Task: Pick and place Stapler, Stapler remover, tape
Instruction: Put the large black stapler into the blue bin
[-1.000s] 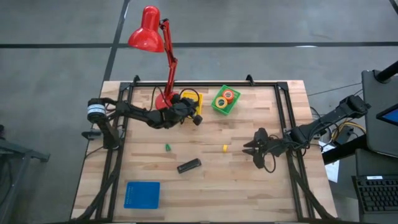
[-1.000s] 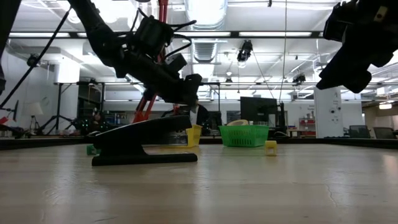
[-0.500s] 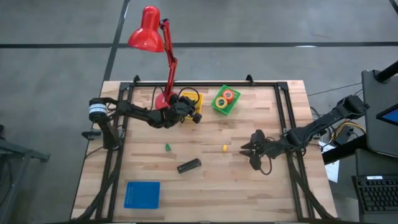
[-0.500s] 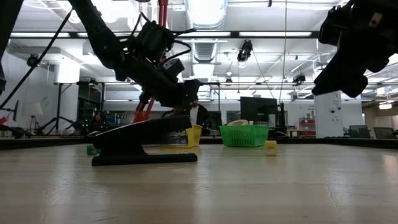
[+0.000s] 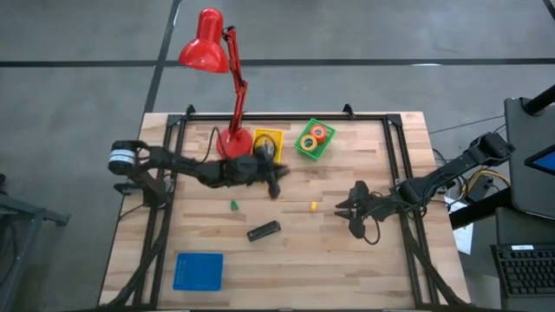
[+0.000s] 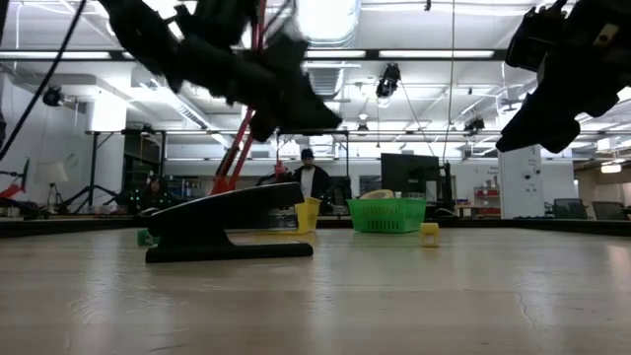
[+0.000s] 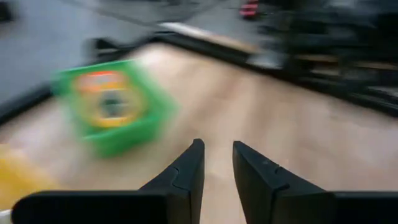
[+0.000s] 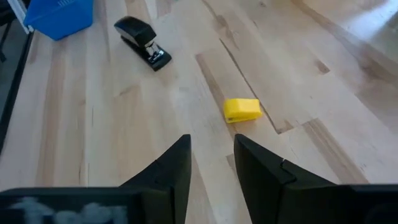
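The black stapler (image 5: 264, 230) lies flat on the table near the middle, also seen in the low view (image 6: 227, 225) and the right wrist view (image 8: 142, 38). Two tape rolls lie in the green basket (image 5: 314, 139). My left gripper (image 5: 277, 178) hovers above the table just near of the yellow bin (image 5: 267, 141), fingers close together and empty (image 7: 219, 149). My right gripper (image 5: 341, 208) hovers at the right, fingers close together and empty (image 8: 212, 146), pointing at a small yellow piece (image 8: 241, 109).
A red desk lamp (image 5: 217, 69) stands at the far edge beside the yellow bin. A small green piece (image 5: 233, 205) and the small yellow piece (image 5: 313, 206) lie mid-table. A blue box (image 5: 199, 270) sits at the near left. A black frame (image 5: 395, 156) borders the table.
My left gripper has left the yellow bin, going up and toward the table's near and right edges; its wrist view is blurred by the motion. The stapler and the small pieces have stayed in place.
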Available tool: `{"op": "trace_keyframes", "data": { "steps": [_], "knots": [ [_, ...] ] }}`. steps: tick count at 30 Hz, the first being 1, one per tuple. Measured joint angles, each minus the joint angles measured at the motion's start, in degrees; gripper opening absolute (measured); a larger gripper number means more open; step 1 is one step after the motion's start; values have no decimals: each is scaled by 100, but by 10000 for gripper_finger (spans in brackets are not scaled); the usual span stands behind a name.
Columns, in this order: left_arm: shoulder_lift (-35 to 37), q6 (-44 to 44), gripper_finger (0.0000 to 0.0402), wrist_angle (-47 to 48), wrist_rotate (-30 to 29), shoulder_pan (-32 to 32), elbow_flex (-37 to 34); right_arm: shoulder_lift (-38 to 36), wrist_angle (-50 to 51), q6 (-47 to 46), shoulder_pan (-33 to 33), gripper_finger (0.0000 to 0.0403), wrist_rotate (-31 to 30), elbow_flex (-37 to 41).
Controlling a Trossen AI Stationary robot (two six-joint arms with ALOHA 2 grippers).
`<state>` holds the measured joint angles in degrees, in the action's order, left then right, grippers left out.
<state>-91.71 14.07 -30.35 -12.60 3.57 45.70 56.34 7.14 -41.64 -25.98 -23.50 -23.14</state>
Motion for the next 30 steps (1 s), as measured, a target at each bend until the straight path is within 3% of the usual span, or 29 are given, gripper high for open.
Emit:
{"op": "trace_keyframes", "data": {
  "steps": [2, 5, 9, 13, 15, 18, 21, 30],
  "knots": [
    [88, 7, 92, -6, 214, -450, -1, 0, 5, 128, 0, 112, 75, 0],
    [101, 193, 105, 33, 63, -1231, 15, 0, 13, 248, -1, 107, 138, 0],
    [70, 220, 141, 303, -1079, -2269, 179, 0, 34, 287, -2, 101, 170, 2],
    [66, -29, 185, 1311, -2303, -3082, 399, 2, 32, 302, -2, 94, 259, 4],
    [66, 353, 201, 1960, -2647, -3340, 481, 2, 30, 305, -2, 90, 259, 4],
    [66, 1549, 210, 2849, -2861, -3514, 565, 1, 24, 307, -2, 84, 259, 7],
    [57, 2182, 210, 3343, -2874, -3544, 564, 2, 18, 333, -2, 78, 260, 9],
    [-225, 2324, 212, 3489, -2647, -3394, 569, 2, -1, 527, -2, 69, 266, 11]
  ]
}}
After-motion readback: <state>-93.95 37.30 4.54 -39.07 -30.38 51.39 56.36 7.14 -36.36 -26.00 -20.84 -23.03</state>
